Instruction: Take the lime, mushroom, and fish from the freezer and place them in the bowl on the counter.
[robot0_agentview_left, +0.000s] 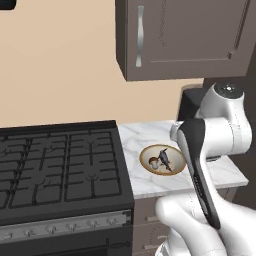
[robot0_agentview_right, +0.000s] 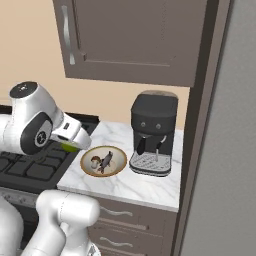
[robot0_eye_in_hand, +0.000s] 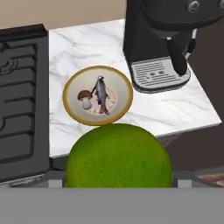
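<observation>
From the left base view we are looking at the bowl (robot0_agentview_left: 162, 160), shallow and round with a tan rim and cream inside, sitting on the white marble counter (robot0_agentview_left: 145, 135) just right of the black stove (robot0_agentview_left: 60, 170); one grey fish (robot0_agentview_left: 164, 158) and one small mushroom (robot0_agentview_left: 153, 162) are lying in it, and the arm's white body is cutting off its right edge. From the right base view we are seeing the same bowl (robot0_agentview_right: 103, 161) between the stove (robot0_agentview_right: 30, 165) and the single black coffee machine (robot0_agentview_right: 152, 132), the fish (robot0_agentview_right: 106, 161) beside the brown-capped mushroom (robot0_agentview_right: 94, 162), and a sliver of green lime (robot0_agentview_right: 70, 146) peeking under the hand; the gripper (robot0_agentview_right: 75, 141) itself is mostly hiding behind the arm. From the hand view we are staring past one big, dimpled green lime (robot0_eye_in_hand: 117, 156) sitting right at the gripper, jaws standing wide around it and clamping it, fingertips hidden behind the fruit, with the bowl (robot0_eye_in_hand: 70, 111) below on the counter (robot0_eye_in_hand: 175, 105) holding its fish (robot0_eye_in_hand: 101, 94) and mushroom (robot0_eye_in_hand: 85, 99).
</observation>
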